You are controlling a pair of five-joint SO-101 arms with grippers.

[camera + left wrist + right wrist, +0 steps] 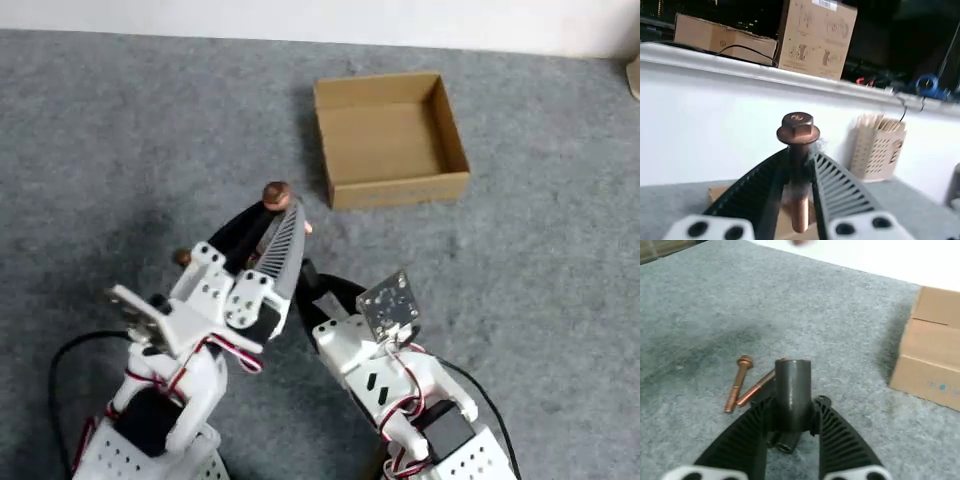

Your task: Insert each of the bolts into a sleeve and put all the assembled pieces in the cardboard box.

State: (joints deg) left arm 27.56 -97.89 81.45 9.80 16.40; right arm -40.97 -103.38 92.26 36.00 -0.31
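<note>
The copper hex-head bolt is clamped by its shank in the left tool, just short of the open brown cardboard box. The dark grey cylindrical sleeve is gripped in the right tool, farther from that box. Shank tip and bore should be lined up squarely before any push is made.

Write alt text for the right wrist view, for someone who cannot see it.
The right gripper is clamped on a dark cylindrical sleeve over a grey mat. Two copper bolts lie close together on the mat just beyond it, and a cardboard box stands farther off to one side.
</note>
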